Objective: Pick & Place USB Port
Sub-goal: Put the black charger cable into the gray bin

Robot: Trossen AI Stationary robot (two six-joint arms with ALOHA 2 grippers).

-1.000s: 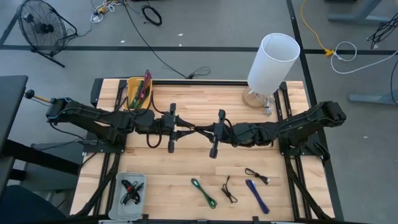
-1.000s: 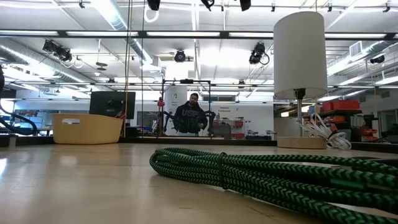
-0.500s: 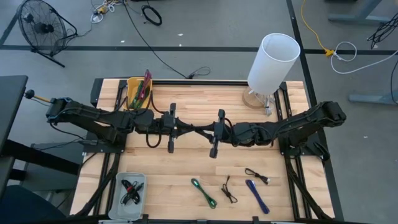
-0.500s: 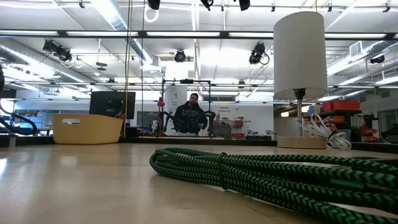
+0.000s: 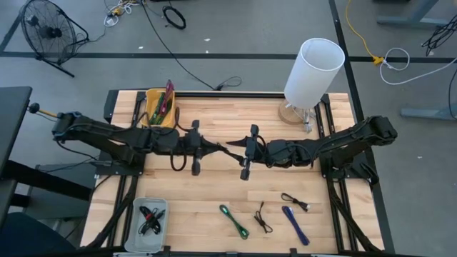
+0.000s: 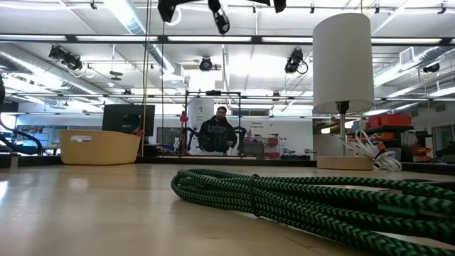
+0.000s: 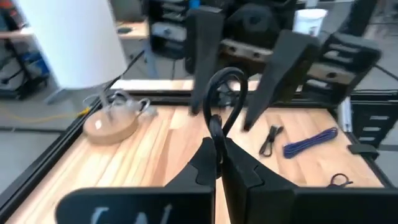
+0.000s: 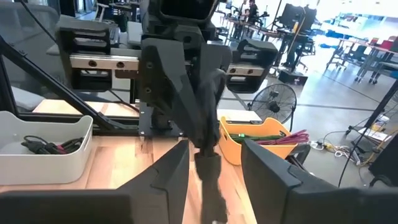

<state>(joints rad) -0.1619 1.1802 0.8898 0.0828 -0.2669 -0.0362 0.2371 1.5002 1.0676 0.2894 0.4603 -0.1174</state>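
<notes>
— Where do my cameras sit?
— High one looks straight down on my table (image 5: 214, 185); low one skims level across it, close behind the green cable (image 6: 298, 199) (both show the lamp (image 5: 312, 71)). My wrist cameras face each other.

Bright overhead ceiling lights (image 6: 213, 67) glare; wrist views slightly blurred.

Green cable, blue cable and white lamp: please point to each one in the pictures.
green cable (image 5: 234, 220), high view, middle of its bundle
blue cable (image 5: 295, 225), high view, middle of its length
white lamp (image 5: 313, 70), high view, side of its shade
</notes>
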